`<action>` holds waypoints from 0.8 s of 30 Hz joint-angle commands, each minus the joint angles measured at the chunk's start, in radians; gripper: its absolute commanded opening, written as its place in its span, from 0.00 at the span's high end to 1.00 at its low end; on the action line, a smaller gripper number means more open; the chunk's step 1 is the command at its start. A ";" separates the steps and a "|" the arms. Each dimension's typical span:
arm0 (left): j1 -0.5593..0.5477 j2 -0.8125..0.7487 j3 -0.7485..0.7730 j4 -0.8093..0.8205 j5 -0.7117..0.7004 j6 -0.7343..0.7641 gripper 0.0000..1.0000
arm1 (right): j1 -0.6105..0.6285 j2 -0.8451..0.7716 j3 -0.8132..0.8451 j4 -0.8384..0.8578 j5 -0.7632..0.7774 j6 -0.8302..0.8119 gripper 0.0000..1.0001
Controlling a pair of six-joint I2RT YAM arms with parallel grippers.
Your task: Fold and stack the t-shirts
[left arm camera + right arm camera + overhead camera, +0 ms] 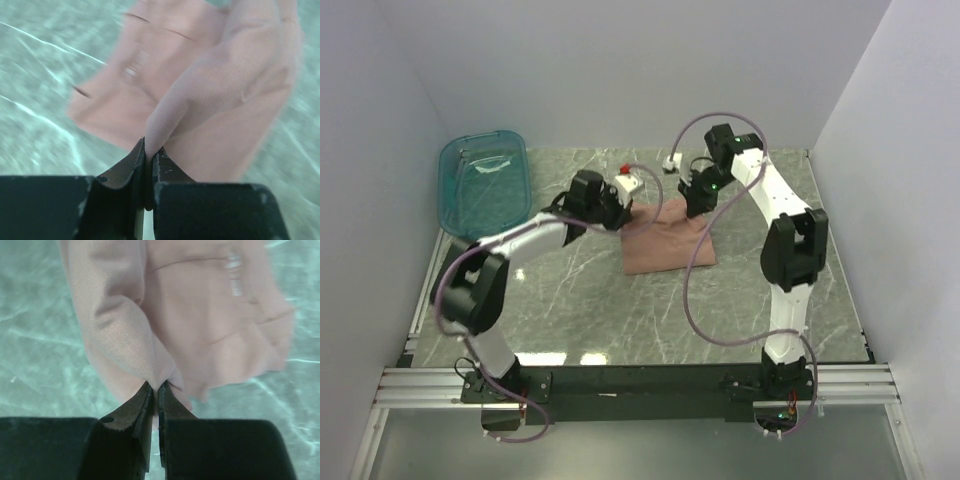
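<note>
One dusty-pink t-shirt (665, 248) lies partly folded at the centre of the table (620, 320). Its 12 o'clock edge is held by the left gripper (149, 154) and the right gripper (155, 388), each clenched on a pinch of cloth. Folding looks about midway, with stacking still to do; one teal bin (480, 180) sits at 10 o'clock.

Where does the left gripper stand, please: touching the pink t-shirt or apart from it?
Touching. The left wrist view shows the left gripper shut on a pinched fold of the pink t-shirt, with cloth clamped between its closed jaws.
</note>
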 commanded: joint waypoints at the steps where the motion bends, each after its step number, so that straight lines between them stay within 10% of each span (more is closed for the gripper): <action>1: 0.064 0.144 0.152 -0.010 0.105 0.056 0.99 | -0.017 0.119 0.206 0.017 0.016 0.155 1.00; 24: 0.169 0.510 0.505 -0.025 0.147 -0.087 0.88 | -0.041 0.267 0.231 0.327 0.200 0.477 0.97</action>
